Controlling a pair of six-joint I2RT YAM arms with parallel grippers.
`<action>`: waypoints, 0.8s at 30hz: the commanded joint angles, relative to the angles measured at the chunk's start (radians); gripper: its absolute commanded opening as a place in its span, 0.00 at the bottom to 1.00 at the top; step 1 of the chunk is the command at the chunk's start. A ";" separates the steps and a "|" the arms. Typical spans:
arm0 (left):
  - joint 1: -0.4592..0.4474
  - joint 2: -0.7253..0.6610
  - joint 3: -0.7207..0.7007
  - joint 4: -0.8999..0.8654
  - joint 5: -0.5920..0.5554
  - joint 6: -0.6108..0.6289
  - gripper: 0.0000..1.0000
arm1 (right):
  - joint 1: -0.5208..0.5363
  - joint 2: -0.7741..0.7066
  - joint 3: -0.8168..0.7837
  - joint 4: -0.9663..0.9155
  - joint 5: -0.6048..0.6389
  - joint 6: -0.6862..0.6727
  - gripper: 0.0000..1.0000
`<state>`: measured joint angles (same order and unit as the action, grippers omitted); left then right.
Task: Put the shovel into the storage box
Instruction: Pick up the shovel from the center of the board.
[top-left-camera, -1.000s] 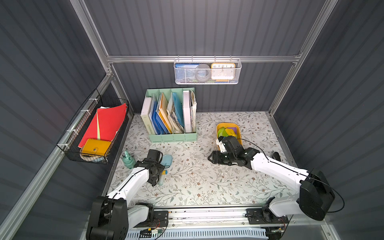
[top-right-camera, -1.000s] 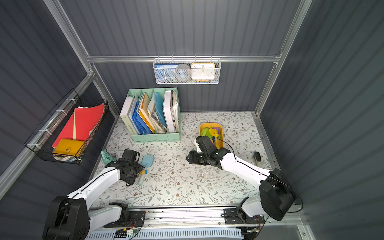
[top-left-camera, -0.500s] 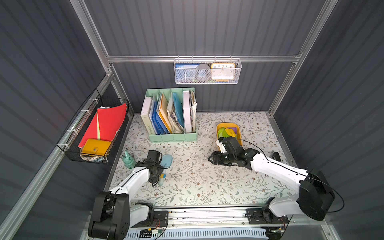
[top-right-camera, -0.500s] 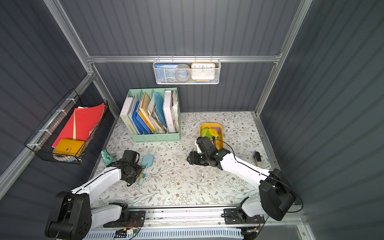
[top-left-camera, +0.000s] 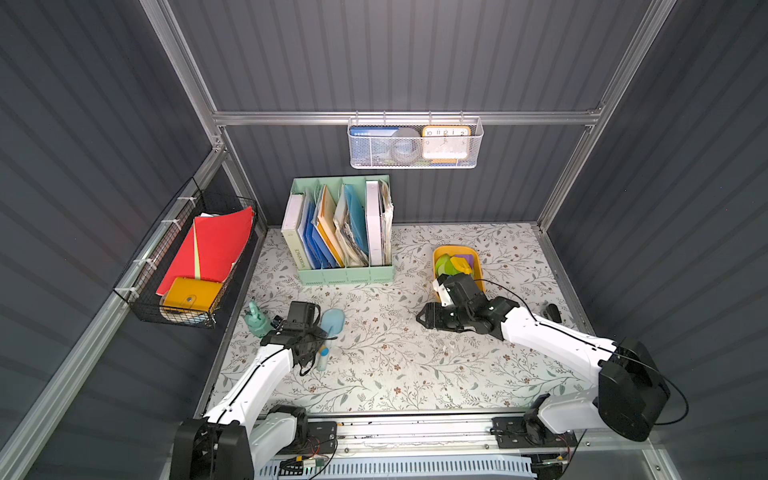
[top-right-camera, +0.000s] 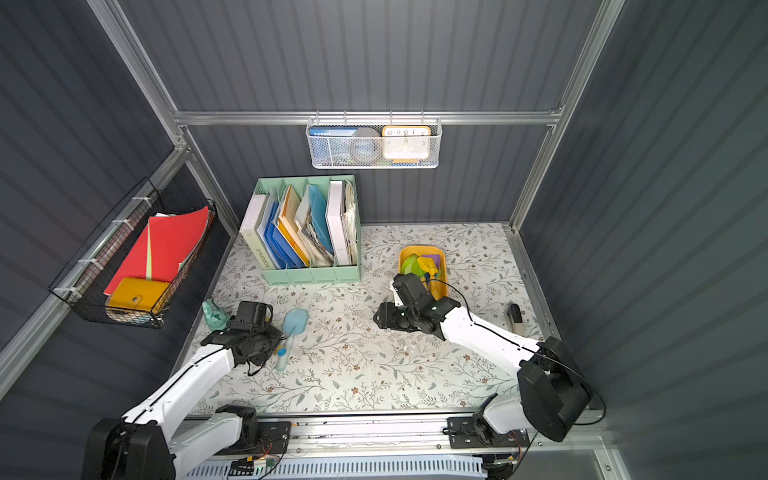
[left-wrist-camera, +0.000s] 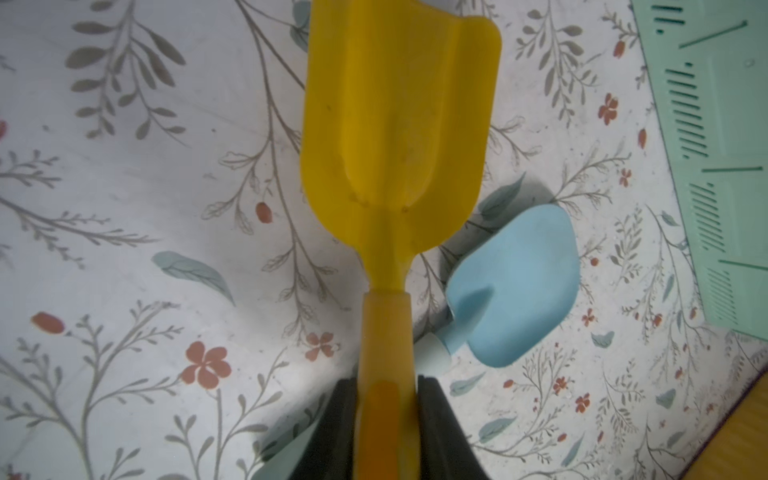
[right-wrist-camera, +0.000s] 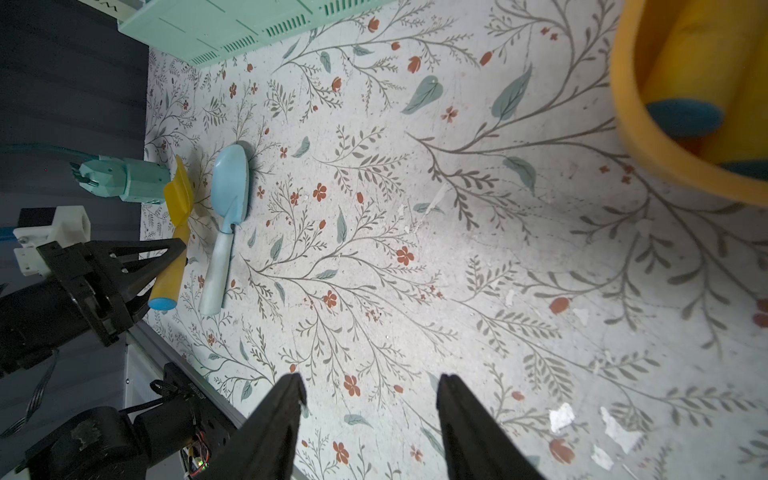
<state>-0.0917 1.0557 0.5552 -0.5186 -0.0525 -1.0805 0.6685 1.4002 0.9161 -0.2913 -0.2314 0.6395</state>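
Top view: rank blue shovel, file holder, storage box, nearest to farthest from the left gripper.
1. blue shovel, just beside the left gripper.
2. file holder, behind, by the back wall.
3. storage box, across by the right arm.

Mint-green file holder (top-left-camera: 345, 275) at the table's (top-left-camera: 395, 365) back edge, left of centre, packed with upright books and blue, orange and white folders. White mesh basket (top-left-camera: 415, 160) hangs on the back rail, holding a yellow clock (top-left-camera: 445, 141) and a blue box. Black wire basket (top-left-camera: 178, 320) on the left wall: red folders (top-left-camera: 218, 239), yellow wallet (top-left-camera: 191, 293). Teal plastic item (top-left-camera: 255, 320) at the table's left edge. Small black object (top-left-camera: 552, 311) near the right edge, type unclear.
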 joint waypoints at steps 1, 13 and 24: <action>0.003 -0.024 0.033 0.000 0.076 0.064 0.18 | 0.003 -0.023 -0.013 0.022 0.003 0.009 0.57; -0.117 -0.059 0.112 0.082 0.193 0.093 0.16 | 0.004 -0.061 -0.033 0.118 -0.076 0.045 0.58; -0.198 -0.109 0.067 0.500 0.461 0.057 0.15 | -0.017 -0.113 -0.158 0.493 -0.243 0.206 0.61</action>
<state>-0.2848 0.9764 0.6407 -0.2031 0.2859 -1.0157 0.6609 1.2999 0.7940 0.0288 -0.3973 0.7708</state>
